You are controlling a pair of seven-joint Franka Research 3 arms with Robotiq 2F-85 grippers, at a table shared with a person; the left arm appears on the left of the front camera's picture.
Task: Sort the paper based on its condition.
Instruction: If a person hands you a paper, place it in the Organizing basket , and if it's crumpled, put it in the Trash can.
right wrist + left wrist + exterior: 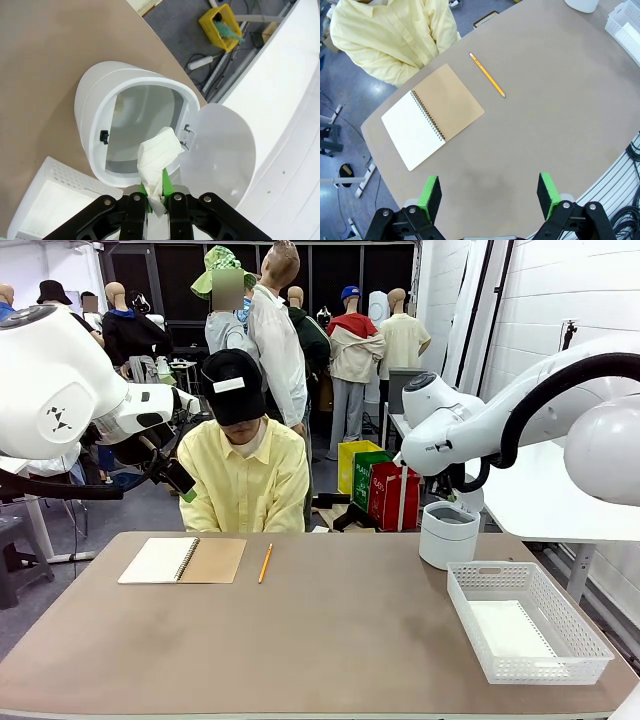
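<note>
A crumpled paper point(159, 152) is sitting pinched in the closed right gripper point(156, 192) above the open white bin point(132, 130). Probably a flat sheet point(510, 628) is lying in the white basket point(528, 624). The left gripper point(490, 196) is hanging wide open, holding nothing, over the table point(545, 125).

Open notebook point(433, 116) beside pencil point(487, 75)

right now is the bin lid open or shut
Open: the bin shows its hollow inside, and the lid is swung back to one side on its hinge.
</note>
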